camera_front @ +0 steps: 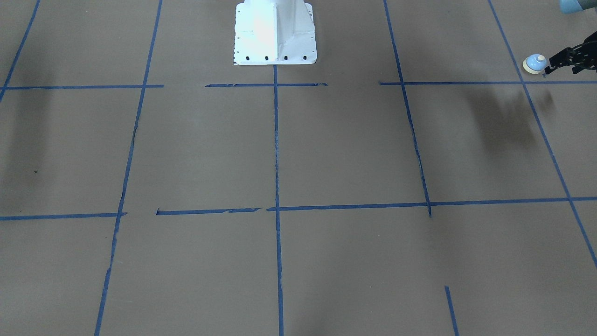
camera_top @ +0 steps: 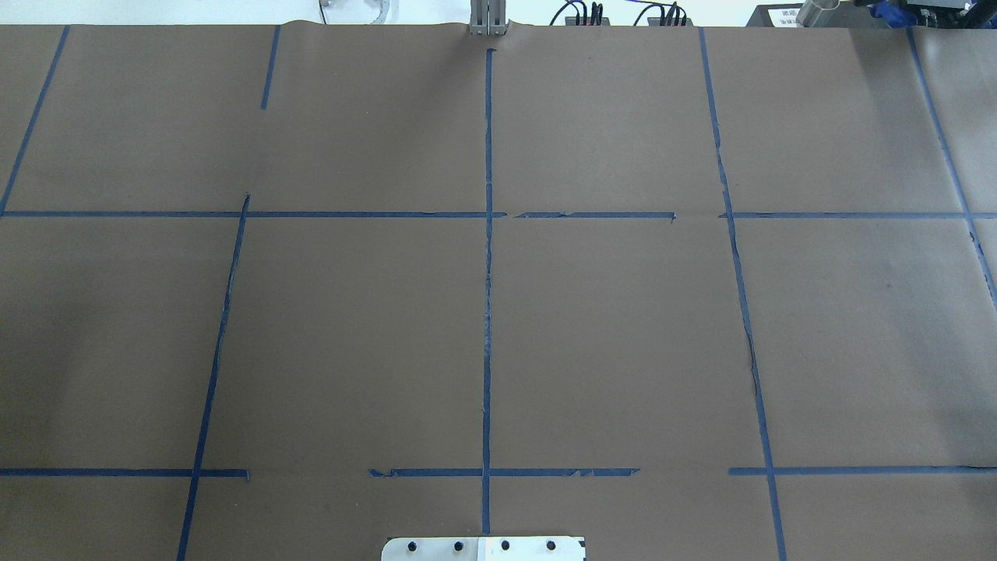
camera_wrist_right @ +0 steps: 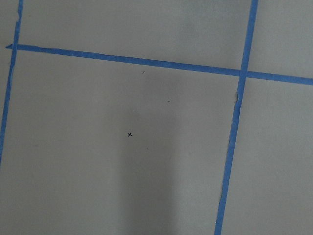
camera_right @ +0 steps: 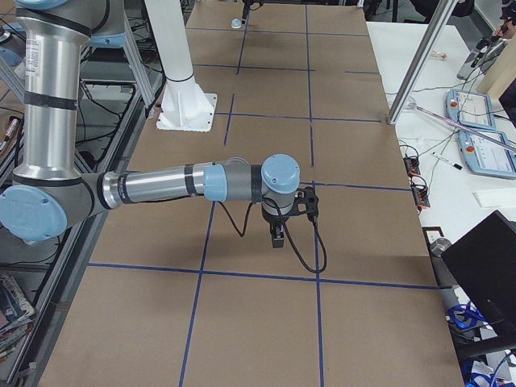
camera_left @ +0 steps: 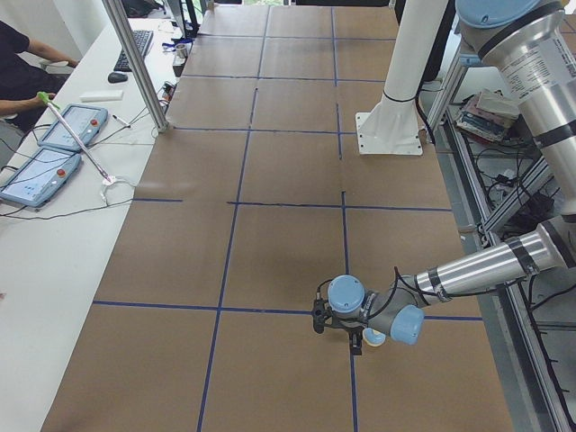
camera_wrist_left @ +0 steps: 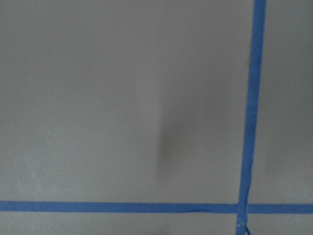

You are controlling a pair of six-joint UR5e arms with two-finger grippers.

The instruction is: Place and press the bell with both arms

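Note:
The bell, with a light blue dome and cream base, rests at the far right edge of the front-facing view, on the brown table. My left gripper's small shadow lies apart from the bell on the paper. My left gripper is open next to the bell's edge. In the exterior left view the gripper points down beside the bell. My right gripper shows only in the exterior right view, pointing down over the table; I cannot tell whether it is open or shut. Neither wrist view shows the bell or any fingers.
The white pedestal base stands at the robot's side of the table. Blue tape lines divide the brown paper into squares. A small black cross is marked under my right wrist. The operators' desk with tablets and metal posts runs along the far side.

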